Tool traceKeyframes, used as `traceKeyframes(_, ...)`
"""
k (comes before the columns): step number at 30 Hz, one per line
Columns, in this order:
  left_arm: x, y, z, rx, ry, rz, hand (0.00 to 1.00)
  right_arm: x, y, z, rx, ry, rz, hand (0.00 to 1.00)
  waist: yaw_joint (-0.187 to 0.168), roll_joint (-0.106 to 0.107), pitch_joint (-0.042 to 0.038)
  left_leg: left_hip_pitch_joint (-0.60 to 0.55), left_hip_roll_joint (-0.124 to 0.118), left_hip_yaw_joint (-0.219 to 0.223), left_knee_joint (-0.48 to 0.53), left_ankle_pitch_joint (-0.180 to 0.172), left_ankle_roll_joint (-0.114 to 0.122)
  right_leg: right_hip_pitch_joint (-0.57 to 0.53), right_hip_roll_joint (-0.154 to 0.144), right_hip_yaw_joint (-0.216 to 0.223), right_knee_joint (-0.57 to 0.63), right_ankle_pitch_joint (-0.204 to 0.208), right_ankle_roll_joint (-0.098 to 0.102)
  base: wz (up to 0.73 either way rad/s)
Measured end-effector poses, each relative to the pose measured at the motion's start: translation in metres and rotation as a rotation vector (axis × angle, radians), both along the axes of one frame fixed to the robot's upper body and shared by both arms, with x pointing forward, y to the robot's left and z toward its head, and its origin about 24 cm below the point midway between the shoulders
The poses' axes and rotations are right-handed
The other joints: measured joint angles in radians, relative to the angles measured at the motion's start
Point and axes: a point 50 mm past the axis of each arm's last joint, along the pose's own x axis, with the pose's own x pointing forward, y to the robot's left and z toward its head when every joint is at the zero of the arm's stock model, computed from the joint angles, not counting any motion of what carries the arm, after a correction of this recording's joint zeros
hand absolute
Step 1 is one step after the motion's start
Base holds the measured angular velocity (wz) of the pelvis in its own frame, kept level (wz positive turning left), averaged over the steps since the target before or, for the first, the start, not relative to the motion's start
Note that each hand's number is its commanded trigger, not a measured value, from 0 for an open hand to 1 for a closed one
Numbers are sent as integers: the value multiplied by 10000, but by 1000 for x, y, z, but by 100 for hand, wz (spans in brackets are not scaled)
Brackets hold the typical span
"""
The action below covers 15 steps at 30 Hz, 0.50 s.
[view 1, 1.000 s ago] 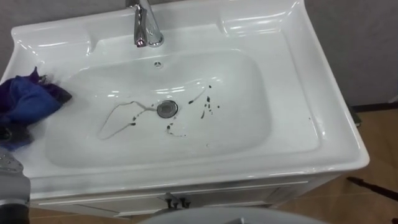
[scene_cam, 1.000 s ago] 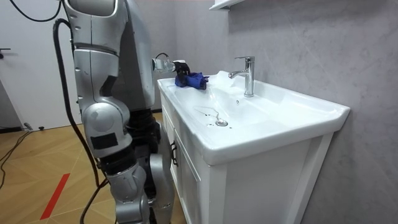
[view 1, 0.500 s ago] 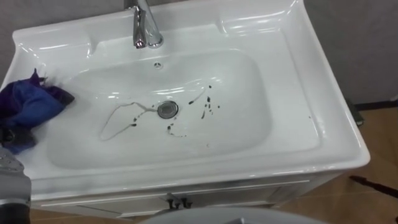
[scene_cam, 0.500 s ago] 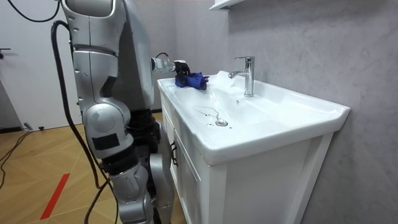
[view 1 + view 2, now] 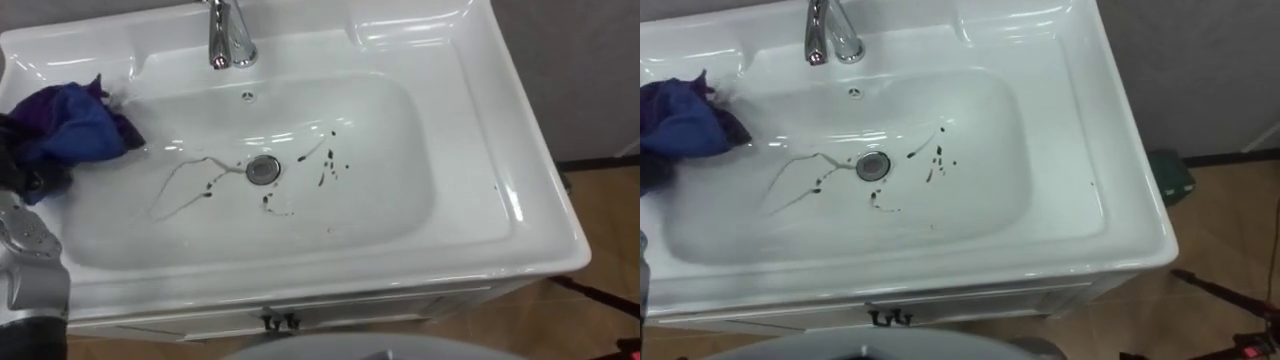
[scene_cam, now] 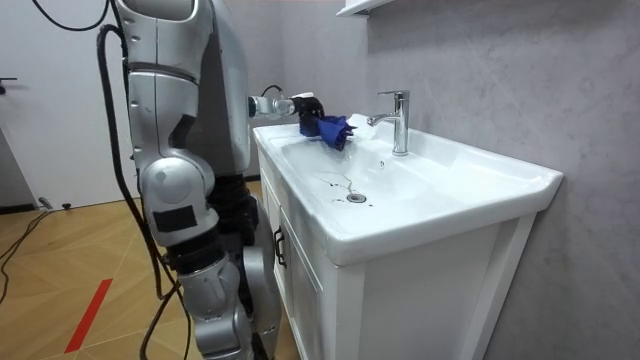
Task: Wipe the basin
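Note:
A white basin (image 5: 480, 150) lies below me, with dark stains (image 5: 330, 165) and thin smears round its drain (image 5: 263, 169). A crumpled blue and purple cloth (image 5: 70, 125) hangs over the basin's left rim, reaching into the bowl. My left hand (image 5: 22, 172) is at the view's left edge, its dark fingers curled into the cloth. In the room view the left hand (image 6: 305, 102) holds the cloth (image 6: 333, 130) just above the rim, left of the faucet (image 6: 398, 120).
A chrome faucet (image 5: 225, 40) stands at the back middle of the basin. A white cabinet with a dark handle (image 5: 275, 322) is under the basin. A wooden floor and a small dark box (image 5: 1170, 170) lie to the right. I stand at the basin's front.
My left hand has lifted the cloth off the left rim and carried it right, toward the faucet and over the bowl's edge. The eye views shifted slightly.

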Motion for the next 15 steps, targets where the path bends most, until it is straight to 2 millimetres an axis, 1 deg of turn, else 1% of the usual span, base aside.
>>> traceKeyframes(4, 4, -14, 6, 345, -1075, -211, 100, -7, 1, -1, 100, 188, 94, 0, -112, 25, 8, 204, 6, 71, -174, 1, -2, 83, 23, 91, 3, 3, -6, -6)
traceKeyframes(8, 9, -29, 0, 426, -1006, -781, 100, -14, 4, -2, 155, 624, 663, 0, -180, 0, 13, 266, 12, 121, -195, 2, -2, 108, 25, 161, -14, 3, -6, -5)
traceKeyframes(12, 9, -45, -13, 109, -624, -1242, 100, -17, 10, -4, 476, 816, 773, 0, -232, -153, 5, 326, 25, 196, -195, 2, -2, 108, 37, 296, 13, 3, -6, -8)
traceKeyframes(15, 7, -48, -19, -52, -327, -1453, 100, -17, 14, -5, 655, 895, 745, 0, -236, -272, 10, 358, 50, 321, -196, 2, -2, 102, 45, 376, 22, 4, -8, -10)
